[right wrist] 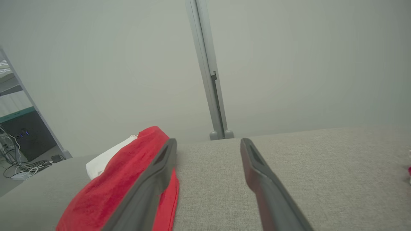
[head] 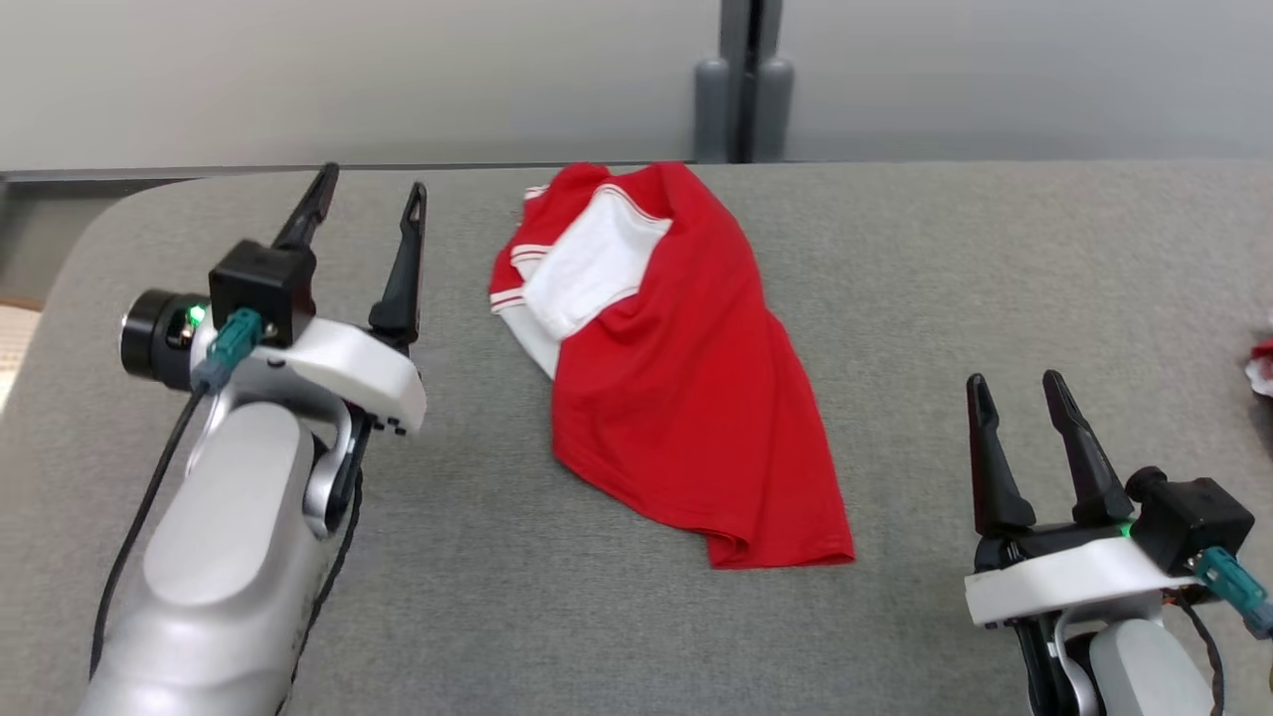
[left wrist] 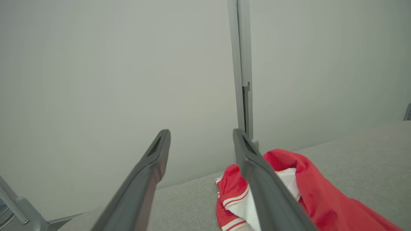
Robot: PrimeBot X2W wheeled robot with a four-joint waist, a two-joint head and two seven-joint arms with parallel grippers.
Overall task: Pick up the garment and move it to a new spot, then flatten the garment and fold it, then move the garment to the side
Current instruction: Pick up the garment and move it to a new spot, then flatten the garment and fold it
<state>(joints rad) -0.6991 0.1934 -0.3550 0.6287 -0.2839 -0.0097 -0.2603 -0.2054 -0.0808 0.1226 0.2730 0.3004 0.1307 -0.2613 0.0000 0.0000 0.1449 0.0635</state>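
The left gripper (head: 373, 181) is held wide open and empty, just left of the red-and-white shirt (head: 686, 398). The right gripper (head: 1014, 380) is likewise spread empty, right of the shirt, which is seen crumpled on the grey table (head: 945, 259).

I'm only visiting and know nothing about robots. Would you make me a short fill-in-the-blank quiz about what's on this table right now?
1. The garment on the grey table is mostly ____ with white trim.
2. The left gripper and the right gripper are both holding ____.
3. Seen from the head camera, the garment lies ____ the two grippers.
Missing words: red; nothing; between.
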